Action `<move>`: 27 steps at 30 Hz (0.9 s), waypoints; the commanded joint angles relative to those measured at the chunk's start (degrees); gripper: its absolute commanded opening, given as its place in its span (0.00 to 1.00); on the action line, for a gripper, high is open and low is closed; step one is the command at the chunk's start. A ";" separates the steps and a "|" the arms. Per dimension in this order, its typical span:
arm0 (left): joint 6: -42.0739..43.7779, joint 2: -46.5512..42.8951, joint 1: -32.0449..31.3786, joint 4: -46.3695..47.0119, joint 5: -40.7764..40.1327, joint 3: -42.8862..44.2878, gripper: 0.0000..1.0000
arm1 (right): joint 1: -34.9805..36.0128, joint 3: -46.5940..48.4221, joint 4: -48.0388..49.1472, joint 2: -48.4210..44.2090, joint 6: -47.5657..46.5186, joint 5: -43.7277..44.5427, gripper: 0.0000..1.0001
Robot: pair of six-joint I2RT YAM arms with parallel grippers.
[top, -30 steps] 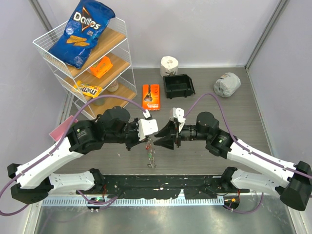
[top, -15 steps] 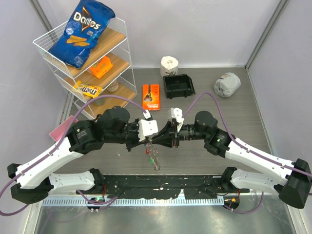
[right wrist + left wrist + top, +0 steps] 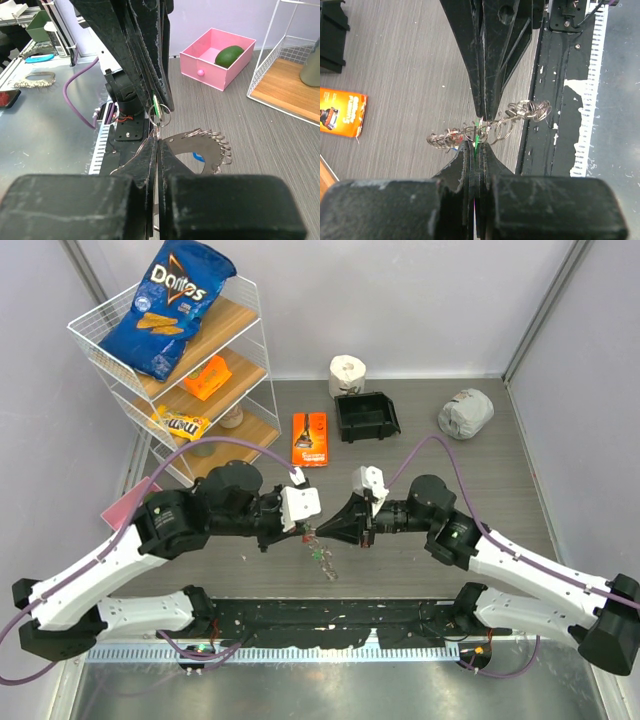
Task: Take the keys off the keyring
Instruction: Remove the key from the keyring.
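Observation:
The keyring (image 3: 322, 558) hangs in the air between my two grippers, a thin silver loop fringed with small rings (image 3: 522, 110) and ending in a flat metal arc (image 3: 200, 145). My left gripper (image 3: 306, 527) (image 3: 475, 146) is shut on a green-headed key (image 3: 477, 139) (image 3: 157, 107) hooked to a small split ring. My right gripper (image 3: 325, 531) (image 3: 158, 141) faces it tip to tip and is shut on a thin wire of the keyring. A blue key head (image 3: 199, 158) peeks out under the arc. The other keys are hidden among the rings.
A wire shelf rack (image 3: 175, 370) with a Doritos bag (image 3: 170, 305) stands at the back left. An orange packet (image 3: 309, 437), a black bin (image 3: 366, 416), a paper roll (image 3: 347, 372) and a grey bundle (image 3: 465, 412) lie behind. A pink box (image 3: 217, 57) holds a green fruit.
My right gripper has gone from open to shut on the keyring, right at the left gripper's tips. The dangling bunch has swung a little to the right. The left gripper stays shut.

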 commanded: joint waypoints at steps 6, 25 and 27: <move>-2.64 -3.86 -0.20 5.44 3.02 -3.28 0.00 | -0.07 -2.93 9.02 -4.00 3.78 3.05 0.05; -4.93 -5.44 -0.29 9.22 7.94 -7.76 0.00 | -1.21 -7.51 15.70 -7.43 9.24 11.31 0.05; -5.10 -4.83 -0.38 9.14 8.21 -7.85 0.00 | -1.30 -8.03 16.85 -7.69 9.85 12.02 0.05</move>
